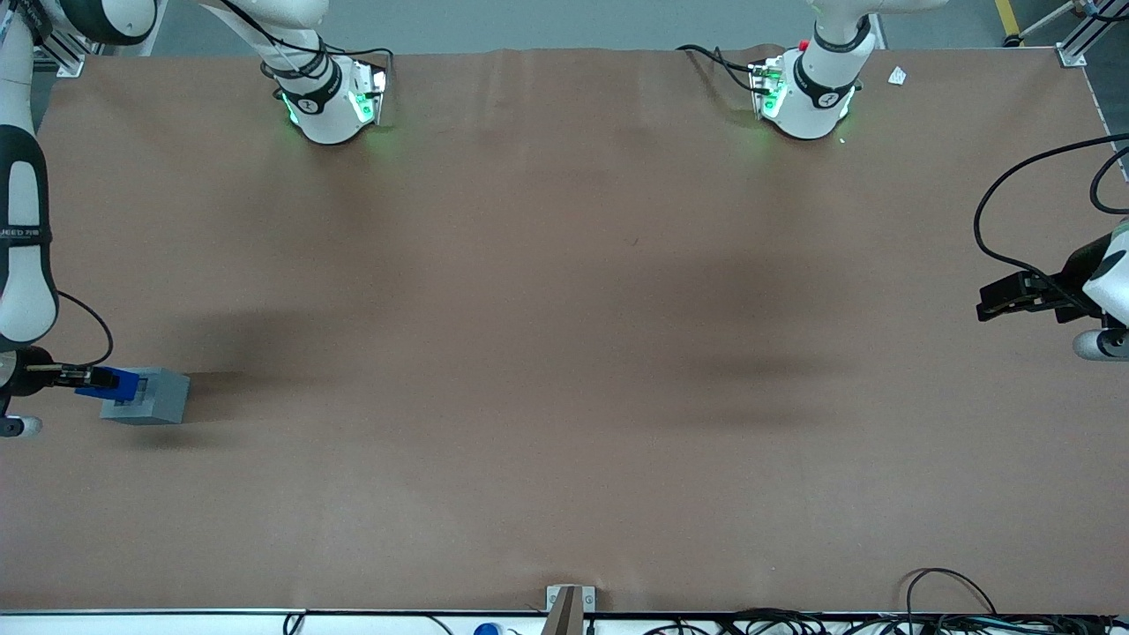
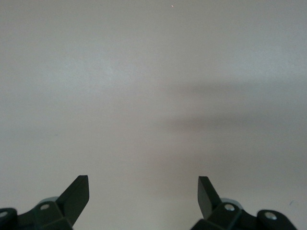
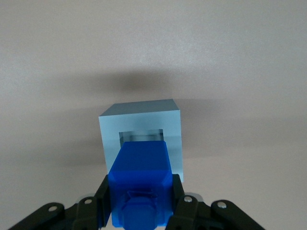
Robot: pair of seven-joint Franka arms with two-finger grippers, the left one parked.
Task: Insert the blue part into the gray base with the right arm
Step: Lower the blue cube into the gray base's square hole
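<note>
The gray base (image 1: 154, 395) stands on the brown table toward the working arm's end. In the right wrist view the gray base (image 3: 144, 125) shows its square recess (image 3: 140, 135). My right gripper (image 1: 93, 379) is shut on the blue part (image 1: 119, 384), which is held just above the base's top, over its edge toward the working arm's end. In the right wrist view my gripper (image 3: 140, 201) clasps the blue part (image 3: 140, 172) on both sides; the part's leading end reaches the recess and covers part of it. Whether the part touches the base I cannot tell.
The brown table cloth (image 1: 564, 353) spreads wide around the base. The two arm bases (image 1: 331, 97) stand at the table's edge farthest from the front camera. A small bracket (image 1: 569, 604) sits at the table's near edge.
</note>
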